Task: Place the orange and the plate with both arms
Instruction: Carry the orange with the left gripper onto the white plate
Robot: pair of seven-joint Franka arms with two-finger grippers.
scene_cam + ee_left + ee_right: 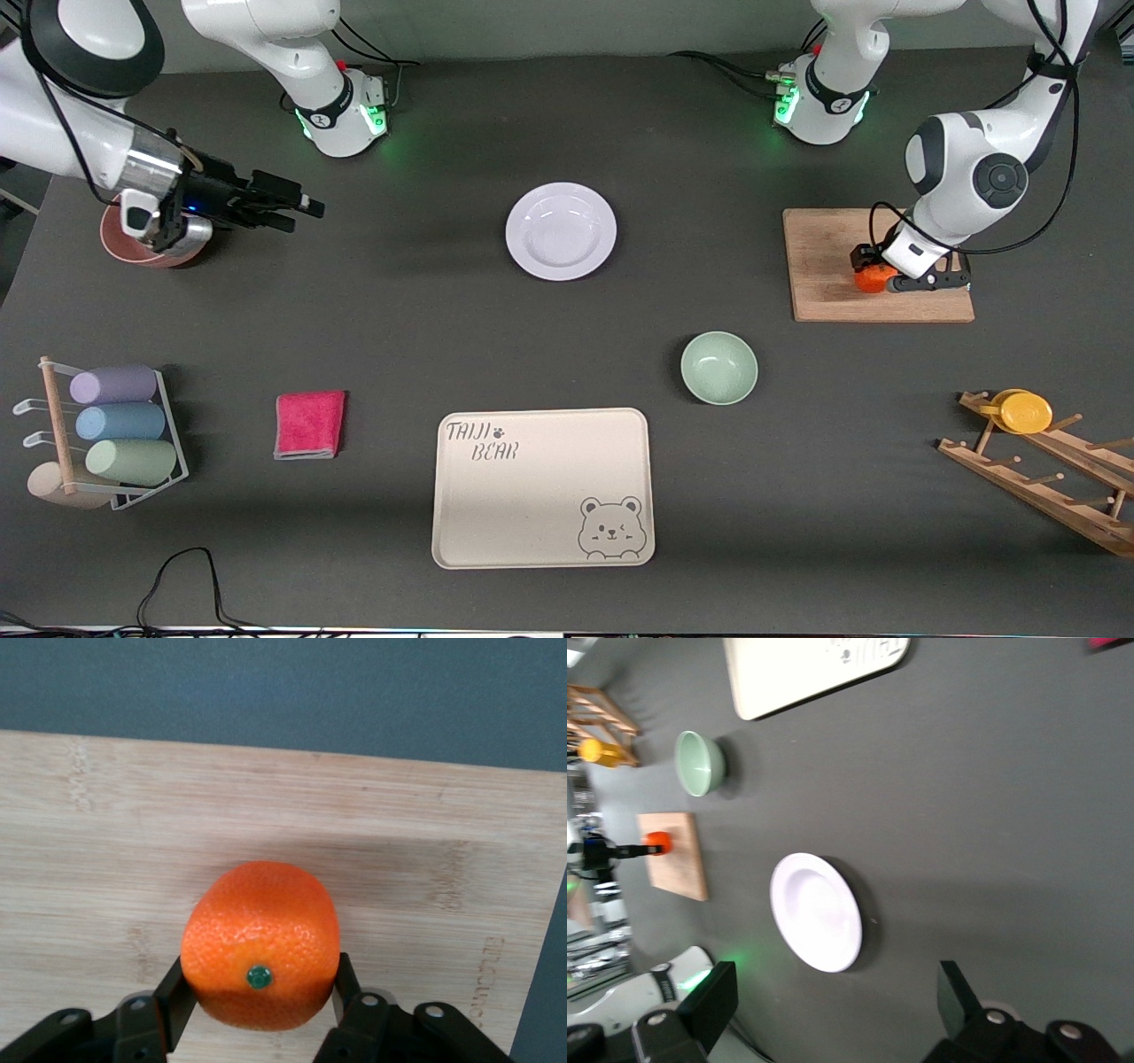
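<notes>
On the bare table the plate (561, 231) lies nearer the front camera than the arm bases, unheld. Toward the left arm's end, the left gripper (259, 992) clasps the orange (260, 943) on the wooden board (824, 266); a straight, gentle lift should keep the fruit from rolling out. The right gripper (297, 206) moves with fingers spread, over the table beside a reddish bowl (124, 244).
</notes>
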